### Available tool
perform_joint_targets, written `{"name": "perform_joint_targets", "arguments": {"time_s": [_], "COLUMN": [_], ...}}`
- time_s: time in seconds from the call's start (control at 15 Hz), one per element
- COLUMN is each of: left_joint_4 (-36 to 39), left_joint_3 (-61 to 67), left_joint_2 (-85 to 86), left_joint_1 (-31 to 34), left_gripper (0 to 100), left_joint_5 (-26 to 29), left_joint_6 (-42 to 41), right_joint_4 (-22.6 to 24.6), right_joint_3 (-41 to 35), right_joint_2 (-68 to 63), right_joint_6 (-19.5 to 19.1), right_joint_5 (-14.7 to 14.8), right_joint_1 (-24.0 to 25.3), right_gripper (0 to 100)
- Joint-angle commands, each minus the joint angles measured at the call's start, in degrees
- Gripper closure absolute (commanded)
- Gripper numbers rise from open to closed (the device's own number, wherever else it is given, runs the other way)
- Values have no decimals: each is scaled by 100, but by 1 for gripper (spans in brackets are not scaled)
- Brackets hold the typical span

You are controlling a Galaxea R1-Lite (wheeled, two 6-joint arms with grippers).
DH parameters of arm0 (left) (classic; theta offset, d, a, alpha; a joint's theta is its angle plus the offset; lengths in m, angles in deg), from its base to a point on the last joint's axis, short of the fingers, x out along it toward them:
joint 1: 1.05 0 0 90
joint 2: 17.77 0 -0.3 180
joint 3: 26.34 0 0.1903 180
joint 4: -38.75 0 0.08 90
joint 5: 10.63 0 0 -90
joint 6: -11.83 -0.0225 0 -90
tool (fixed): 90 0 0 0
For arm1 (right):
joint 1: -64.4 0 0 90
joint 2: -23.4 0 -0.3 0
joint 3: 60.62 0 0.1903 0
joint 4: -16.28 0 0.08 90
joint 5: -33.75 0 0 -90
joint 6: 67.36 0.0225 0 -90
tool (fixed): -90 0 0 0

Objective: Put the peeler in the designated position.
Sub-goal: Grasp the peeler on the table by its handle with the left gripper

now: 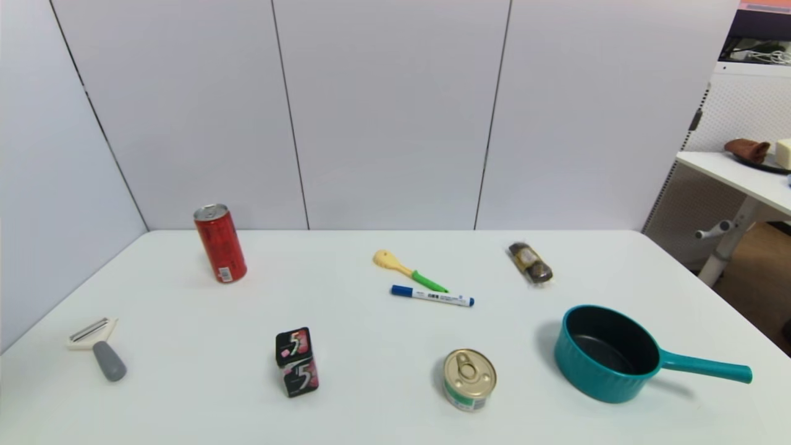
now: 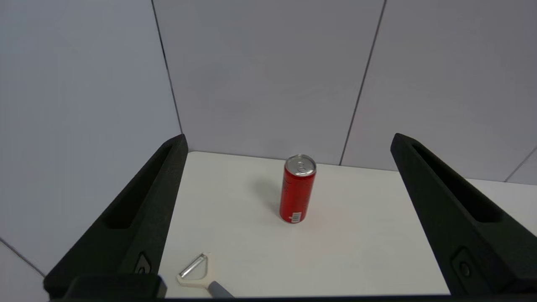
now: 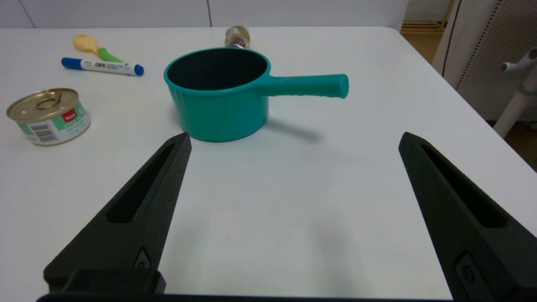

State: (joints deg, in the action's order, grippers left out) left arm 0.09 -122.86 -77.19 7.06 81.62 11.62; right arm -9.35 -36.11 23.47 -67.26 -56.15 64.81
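Peeler (image 1: 97,346): we see it flat near the table's (image 1: 383,408) left edge, toward the front corner, untouched.
Left gripper (image 2: 289,144): above that corner, jaws wide, holding nothing.
Right gripper (image 3: 293,142): near the front right, before the teal pot (image 3: 218,96), jaws wide.

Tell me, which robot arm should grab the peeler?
Probably the left. The peeler lies at the table's left edge, near the open left gripper. The open right gripper hangs over by the pot.
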Motion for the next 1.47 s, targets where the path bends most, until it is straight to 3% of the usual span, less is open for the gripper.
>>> {"name": "perform_joint_targets", "arguments": {"time_s": [0.07, 0.2, 0.33, 0.6, 0.67, 0.93, 1.27, 1.47], "left_joint_4": [-412, -456, -685, -667, -685, -694, -861, -1511], "left_joint_3": [-895, -842, -859, -1097, -1062, -956, -420, -25], "left_joint_2": [-1547, -1714, -1837, -2021, -2065, -2285, -2601, -2751], "left_joint_1": [542, 761, 814, 805, 814, 700, 480, 155], "left_gripper": [0, 0, 0, 0, 0, 0, 0, 0], "left_joint_5": [240, 996, 1304, 1225, 1058, -533, -981, -1808], "left_joint_6": [-1517, -2519, -3214, -2968, -2651, -366, 2631, 3870], "right_joint_4": [-3, -3, -3, -3, -3, -3, -3, -3], "right_joint_3": [0, 0, 0, 0, 0, 0, 0, 0], "right_joint_2": [1, 1, 1, 1, 1, 1, -7, 1], "right_joint_6": [-1, -1, -1, -1, -1, -1, -1, -1], "right_joint_5": [-1, -1, -1, -1, -1, -1, -1, -1], "right_joint_1": [2, 2, 2, 2, 2, 2, 2, 2], "right_gripper": [0, 0, 0, 0, 0, 0, 0, 0]}}
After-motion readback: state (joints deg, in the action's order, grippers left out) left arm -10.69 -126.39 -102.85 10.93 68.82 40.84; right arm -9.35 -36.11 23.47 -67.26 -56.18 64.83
